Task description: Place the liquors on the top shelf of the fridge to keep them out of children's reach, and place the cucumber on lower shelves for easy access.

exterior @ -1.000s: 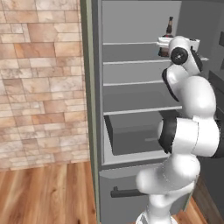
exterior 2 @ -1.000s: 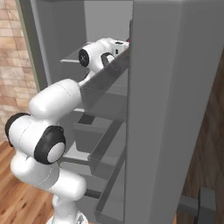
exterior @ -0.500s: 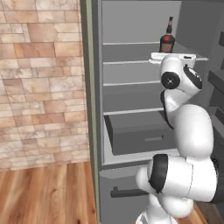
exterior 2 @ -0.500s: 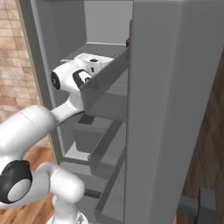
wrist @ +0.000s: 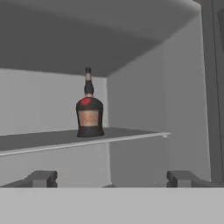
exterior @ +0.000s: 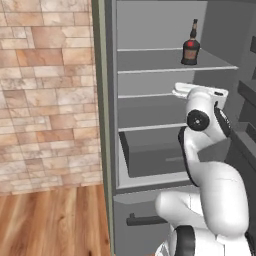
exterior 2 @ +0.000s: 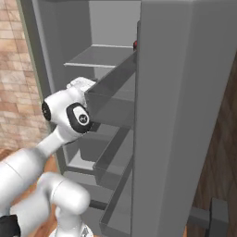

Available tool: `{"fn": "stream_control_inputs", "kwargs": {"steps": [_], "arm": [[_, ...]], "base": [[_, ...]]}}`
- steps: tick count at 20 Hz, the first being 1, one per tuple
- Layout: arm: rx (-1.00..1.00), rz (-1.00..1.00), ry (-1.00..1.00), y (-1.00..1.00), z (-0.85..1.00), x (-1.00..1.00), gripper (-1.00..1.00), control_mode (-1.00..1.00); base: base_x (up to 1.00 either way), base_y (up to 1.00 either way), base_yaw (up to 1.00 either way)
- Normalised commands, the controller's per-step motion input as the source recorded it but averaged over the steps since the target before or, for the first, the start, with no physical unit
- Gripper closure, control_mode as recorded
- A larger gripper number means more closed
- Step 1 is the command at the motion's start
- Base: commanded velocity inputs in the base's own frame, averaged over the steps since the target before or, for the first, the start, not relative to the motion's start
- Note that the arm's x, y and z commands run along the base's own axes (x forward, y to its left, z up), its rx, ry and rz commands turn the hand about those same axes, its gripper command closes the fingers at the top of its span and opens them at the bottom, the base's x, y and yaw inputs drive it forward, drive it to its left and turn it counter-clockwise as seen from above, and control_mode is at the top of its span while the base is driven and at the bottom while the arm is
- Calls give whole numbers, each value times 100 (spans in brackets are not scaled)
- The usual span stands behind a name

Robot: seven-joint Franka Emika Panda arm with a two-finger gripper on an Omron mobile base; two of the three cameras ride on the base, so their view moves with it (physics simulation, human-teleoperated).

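Observation:
A squat dark red-brown liquor bottle (exterior: 190,46) with a black neck stands upright on the fridge's top shelf (exterior: 150,61), toward its right end. In the hand view the bottle (wrist: 89,109) rests on that shelf (wrist: 43,141), ahead of and above my gripper (wrist: 113,179). The two fingertips stand wide apart, open, with nothing between them. My white hand (exterior: 199,92) hovers below the top shelf, level with the second one (exterior: 145,95). A red sliver of the bottle (exterior 2: 135,45) peeks past the door edge. The cucumber is out of view.
The fridge (exterior: 107,125) is open, with another lower shelf (exterior: 150,128) above a boxy grey drawer (exterior: 150,156) and a dark bar handle (exterior: 145,220) beneath. Narrow door trays (exterior 2: 111,88) line the open door close to my arm. A brick wall (exterior: 45,95) and wood floor lie left.
My hand has drawn back and dropped from the top shelf beside the bottle to the level of the second shelf. The bottle stays standing on the top shelf. The jaws remain open.

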Motion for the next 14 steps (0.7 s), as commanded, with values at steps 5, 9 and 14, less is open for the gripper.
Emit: {"fn": "stream_control_inputs", "kwargs": {"steps": [5, 9, 14], "arm": [[31, 3, 17, 20, 49, -100, -100, -100], [32, 10, 14, 28, 91, -100, -100, -100], [26, 15, 20, 28, 46, -100, -100, -100]], "base": [[0, 0, 0], [0, 0, 0], [0, 0, 0]]}}
